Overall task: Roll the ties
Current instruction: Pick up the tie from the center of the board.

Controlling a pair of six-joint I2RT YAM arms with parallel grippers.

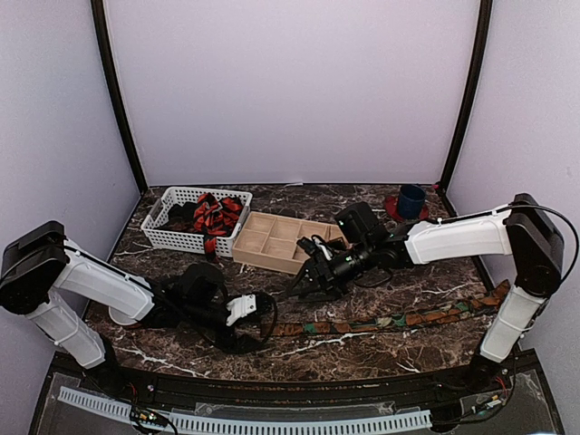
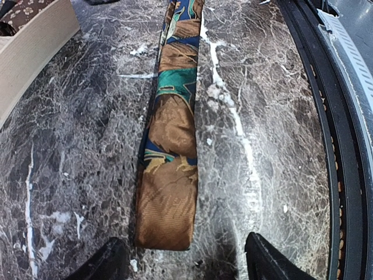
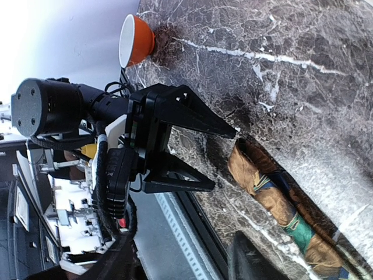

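Observation:
A brown-orange tie with green patches (image 1: 390, 320) lies flat along the near part of the marble table, running from the middle to the right. Its narrow end (image 2: 166, 224) lies just ahead of my left gripper (image 2: 183, 269), which is open and empty, with the fingers low on either side of that end. The left gripper (image 1: 261, 319) sits at the tie's left end. My right gripper (image 1: 304, 286) hovers just behind that end, open and empty (image 3: 186, 265). The right wrist view shows the tie end (image 3: 256, 175) and the left gripper's spread fingers (image 3: 198, 119). Red-and-black striped ties (image 1: 216, 216) lie in a basket.
A white basket (image 1: 172, 237) stands at the back left and a wooden compartment box (image 1: 272, 243) beside it, also in the left wrist view (image 2: 35, 41). A blue cup on a red plate (image 1: 410, 201) is at the back right. An orange cup (image 3: 137, 41) sits near the left arm.

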